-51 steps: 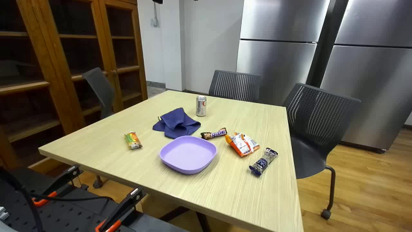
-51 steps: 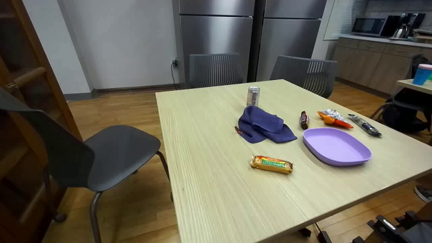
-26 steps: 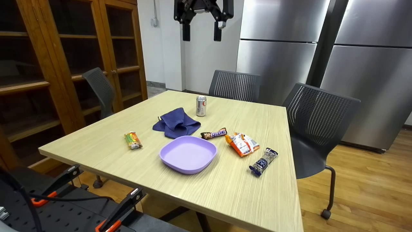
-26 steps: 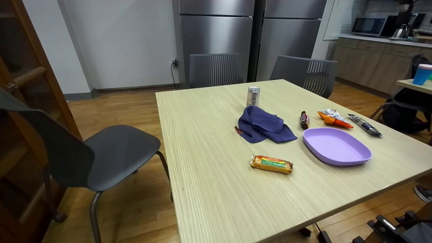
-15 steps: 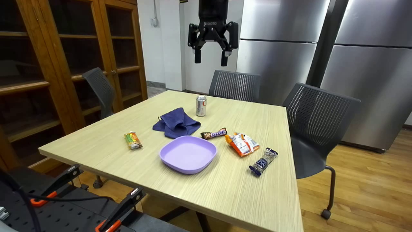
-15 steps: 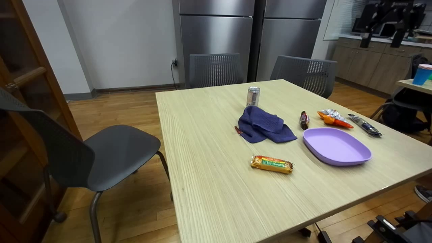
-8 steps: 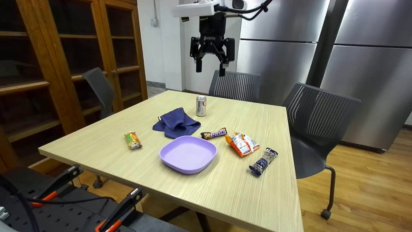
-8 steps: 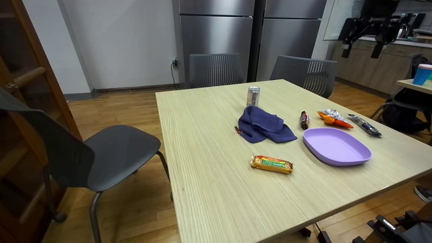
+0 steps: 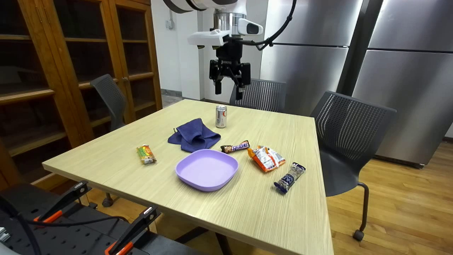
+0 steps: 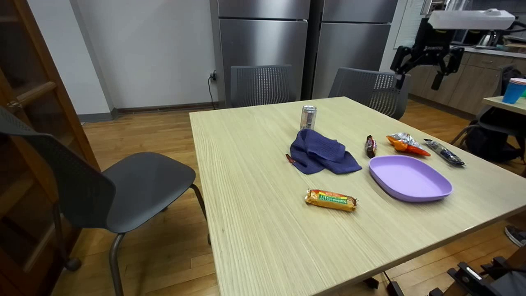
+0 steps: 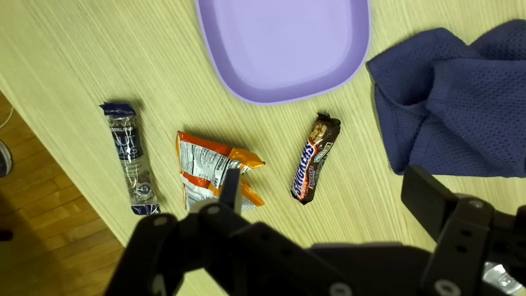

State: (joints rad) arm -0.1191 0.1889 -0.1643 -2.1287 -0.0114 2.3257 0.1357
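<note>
1. Wrist view: my fingers (image 11: 427,201) are released and spread wide, well above the tabletop (image 11: 102,53).
2. Below, just ahead of the gap between the tips, lies the Snickers bar (image 11: 315,160).
3. One fingertip partly covers the orange snack bag (image 11: 205,162); the nut bar (image 11: 133,160) lies farther out on that side.
4. Near my other fingertip is the navy towel (image 11: 464,111); behind that finger shows part of the silver can (image 11: 501,277).
5. Farther ahead, past the Snickers bar, sits the purple plate (image 11: 283,45).

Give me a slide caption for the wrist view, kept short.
Open, empty tool above a table bearing a Snickers bar, snack bag, nut bar, purple plate and blue cloth.
</note>
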